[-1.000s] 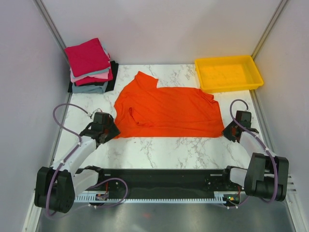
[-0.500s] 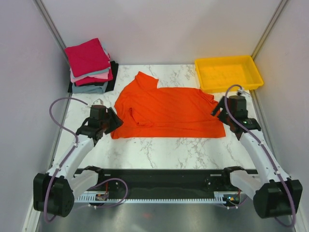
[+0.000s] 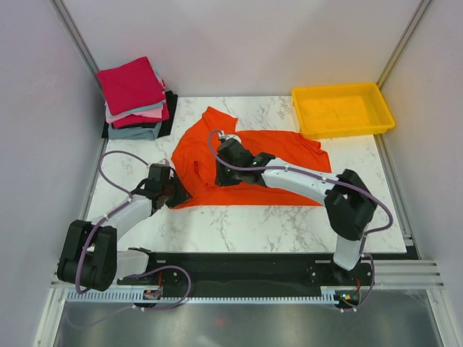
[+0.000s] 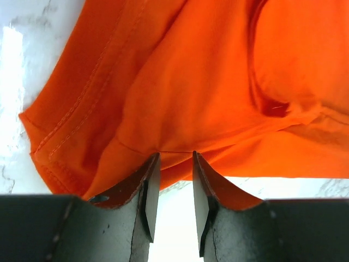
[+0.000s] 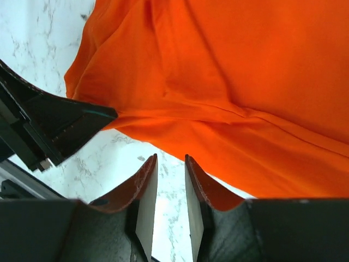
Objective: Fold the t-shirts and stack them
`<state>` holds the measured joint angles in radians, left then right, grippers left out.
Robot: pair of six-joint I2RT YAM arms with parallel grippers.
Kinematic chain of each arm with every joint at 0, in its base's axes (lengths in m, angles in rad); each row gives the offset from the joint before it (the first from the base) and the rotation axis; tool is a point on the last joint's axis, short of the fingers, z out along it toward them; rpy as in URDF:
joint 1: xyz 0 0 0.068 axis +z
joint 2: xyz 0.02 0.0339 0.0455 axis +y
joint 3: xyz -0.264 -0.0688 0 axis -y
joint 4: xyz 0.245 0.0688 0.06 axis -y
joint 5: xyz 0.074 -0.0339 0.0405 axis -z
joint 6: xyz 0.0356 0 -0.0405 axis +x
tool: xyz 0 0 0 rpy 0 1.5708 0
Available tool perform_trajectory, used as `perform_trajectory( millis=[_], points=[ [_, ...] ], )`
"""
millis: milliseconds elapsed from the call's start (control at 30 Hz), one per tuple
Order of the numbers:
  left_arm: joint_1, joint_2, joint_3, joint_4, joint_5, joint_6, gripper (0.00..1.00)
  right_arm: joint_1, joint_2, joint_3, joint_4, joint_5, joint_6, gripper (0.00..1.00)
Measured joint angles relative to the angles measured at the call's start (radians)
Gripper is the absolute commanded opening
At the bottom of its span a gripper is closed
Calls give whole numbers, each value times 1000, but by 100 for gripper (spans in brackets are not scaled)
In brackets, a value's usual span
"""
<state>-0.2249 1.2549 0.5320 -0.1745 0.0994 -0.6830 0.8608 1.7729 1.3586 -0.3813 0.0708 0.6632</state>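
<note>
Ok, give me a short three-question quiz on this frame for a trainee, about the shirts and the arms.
1. True or false: the orange-red t-shirt lies spread on the table, apart from the folded stack.
2. Which gripper is at that shirt's near-left corner: A left, B right, C neither?
3. What colour is the stack's top shirt?
Key: 1 true; 2 A, the left gripper; 3 crimson.

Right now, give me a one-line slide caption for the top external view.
Right hand over the spread orange-red t-shirt, left hand at its near-left corner; folded stack waits at far left.
</note>
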Motion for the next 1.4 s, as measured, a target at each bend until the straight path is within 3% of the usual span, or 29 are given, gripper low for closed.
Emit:
perform_trajectory(
  millis=[167,300,400,1033,1133,1400],
  points=[
    [0,-6,-47,17,-1,-1,37,38,195,138,0,-72,-1,35],
    [0,-28,-57,23,-5,-1,37,51,298,204,0,-92,-4,57],
    [0,-35,-63,24,-11,-1,37,64,311,210,-19,-79,-13,60],
    [0,-56,-77,27,-18,-1,35,101,501,525,-231,180,-154,58],
    [0,-56,-77,27,-18,-1,35,105,526,535,-256,204,-179,55],
    [0,-56,-77,27,-18,-1,34,106,533,545,-283,246,-217,16]
  ],
)
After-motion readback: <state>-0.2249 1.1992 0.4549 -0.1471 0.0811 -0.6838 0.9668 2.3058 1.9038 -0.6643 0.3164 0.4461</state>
